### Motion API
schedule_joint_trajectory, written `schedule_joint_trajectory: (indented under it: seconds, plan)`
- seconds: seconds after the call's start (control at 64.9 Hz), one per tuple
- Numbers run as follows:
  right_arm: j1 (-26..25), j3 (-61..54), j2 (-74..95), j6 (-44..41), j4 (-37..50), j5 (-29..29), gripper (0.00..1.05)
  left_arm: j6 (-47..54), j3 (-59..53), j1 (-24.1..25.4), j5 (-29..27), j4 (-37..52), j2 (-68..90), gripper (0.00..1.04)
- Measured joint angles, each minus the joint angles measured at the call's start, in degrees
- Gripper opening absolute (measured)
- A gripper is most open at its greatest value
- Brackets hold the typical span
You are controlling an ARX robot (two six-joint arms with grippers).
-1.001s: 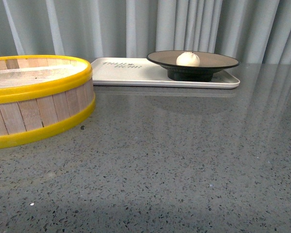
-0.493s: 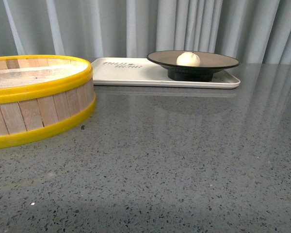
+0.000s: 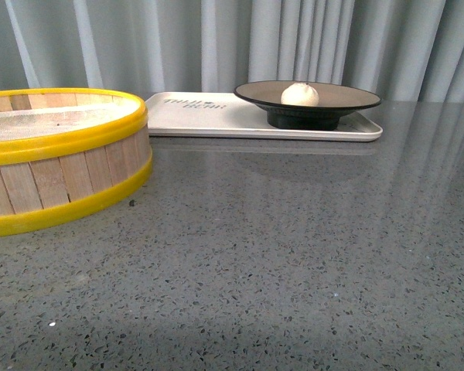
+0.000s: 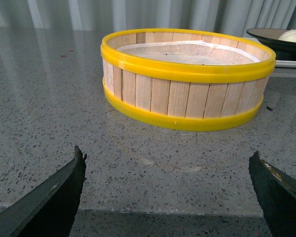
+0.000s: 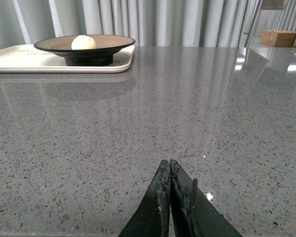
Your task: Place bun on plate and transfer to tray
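Observation:
The white bun (image 3: pixel 300 94) sits in the tan, black-rimmed plate (image 3: pixel 348 96), and the plate stands on the right end of the off-white tray (image 3: pixel 209 117) at the back of the table. Bun (image 5: pixel 82 42), plate (image 5: pixel 111 42) and tray (image 5: pixel 19 59) also show far off in the right wrist view; the bun (image 4: pixel 294 35) and plate (image 4: pixel 266 34) peek in at the edge of the left wrist view. My left gripper (image 4: pixel 167 163) is open and empty, low over the table's near edge. My right gripper (image 5: pixel 168 165) is shut and empty over bare table. Neither arm shows in the front view.
A yellow-rimmed wooden steamer basket (image 3: pixel 62 166) with a white liner stands at the left, in front of my left gripper (image 4: pixel 187 94). Grey curtains hang behind the speckled grey table (image 3: pixel 294 255). A cardboard box (image 5: pixel 282 37) lies far off in the right wrist view.

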Motion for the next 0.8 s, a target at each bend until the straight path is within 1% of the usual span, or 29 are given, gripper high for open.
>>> schedule_joint_trajectory:
  seconds: [0.231, 0.554, 0.585, 0.647, 0.678, 0.708, 0.754, 0.77, 0.801]
  plan:
    - [0.00, 0.00, -0.04, -0.07, -0.26, -0.02, 0.02, 0.00, 0.00, 0.00, 0.00, 0.00, 0.00, 0.98]
    - [0.00, 0.00, -0.04, -0.07, -0.26, 0.00, 0.56, 0.00, 0.00, 0.00, 0.00, 0.00, 0.00, 0.98]
    - [0.00, 0.00, -0.04, -0.07, -0.26, -0.02, 0.65, 0.00, 0.00, 0.00, 0.02, 0.00, 0.00, 0.98]
    - [0.00, 0.00, -0.04, -0.07, -0.26, 0.00, 0.79, 0.00, 0.00, 0.00, 0.00, 0.00, 0.00, 0.98]
    - [0.00, 0.00, -0.04, -0.07, -0.26, 0.00, 0.84, 0.00, 0.00, 0.00, 0.00, 0.00, 0.00, 0.98]
    - [0.00, 0.00, -0.04, -0.07, -0.26, -0.02, 0.88, 0.00, 0.00, 0.00, 0.00, 0.00, 0.00, 0.98]
    - [0.00, 0.00, -0.04, -0.07, -0.26, -0.02, 0.96, 0.00, 0.00, 0.00, 0.00, 0.00, 0.00, 0.98]
    - [0.00, 0.00, -0.04, 0.02, -0.26, 0.00, 0.98, 0.00, 0.00, 0.00, 0.00, 0.00, 0.00, 0.98]
    - [0.00, 0.00, -0.04, -0.02, -0.26, 0.00, 0.97, 0.00, 0.00, 0.00, 0.00, 0.00, 0.00, 0.98]
